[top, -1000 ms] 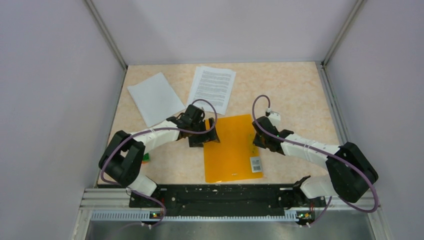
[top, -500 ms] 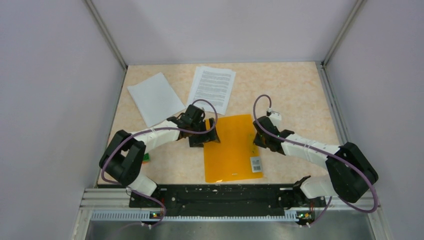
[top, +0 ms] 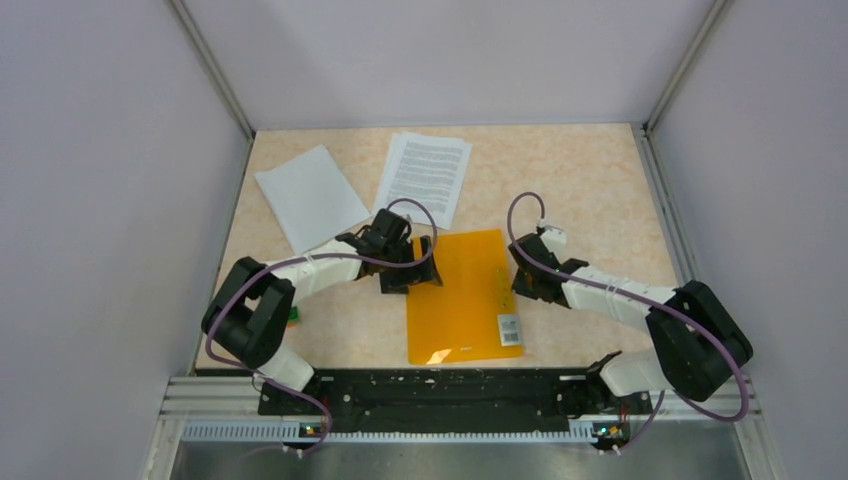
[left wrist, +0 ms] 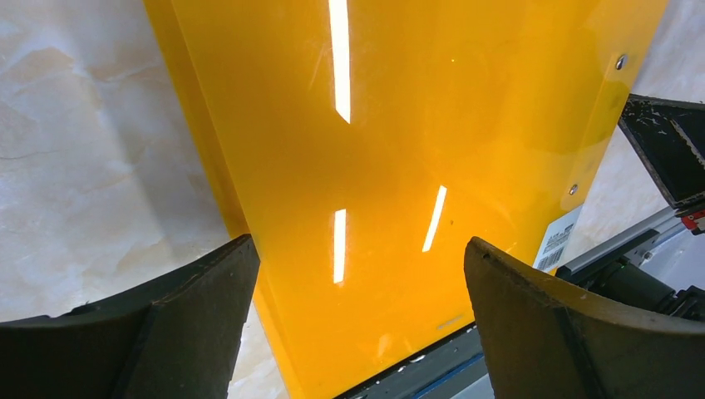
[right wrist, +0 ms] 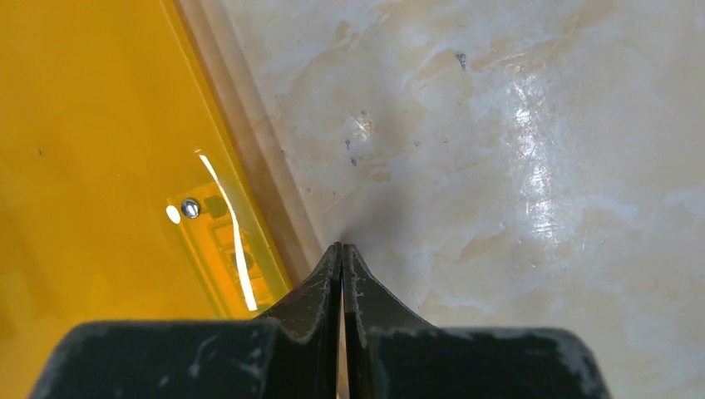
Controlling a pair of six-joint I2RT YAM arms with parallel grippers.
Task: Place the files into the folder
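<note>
The orange folder [top: 462, 300] lies flat in the middle of the table, its barcode label [top: 511, 330] at the near right corner. My left gripper [top: 408, 275] hovers open over the folder's far left part; in the left wrist view its jaws stand wide apart [left wrist: 357, 258] above the orange folder [left wrist: 399, 125], holding nothing. My right gripper [top: 520, 288] is shut and empty, its tips [right wrist: 341, 248] on the table right beside the folder's right edge [right wrist: 233, 224]. The files lie at the back: a blank sheet [top: 310, 197] and a printed sheet [top: 424, 177].
A small green and orange object [top: 291, 316] sits by the left arm's elbow. Grey walls close in the table on three sides. The black base rail [top: 430, 390] runs along the near edge. The right gripper's body [left wrist: 665, 150] shows beyond the folder.
The right gripper has closed the last bit and shifted slightly nearer along the folder's right edge. The left arm has barely moved.
</note>
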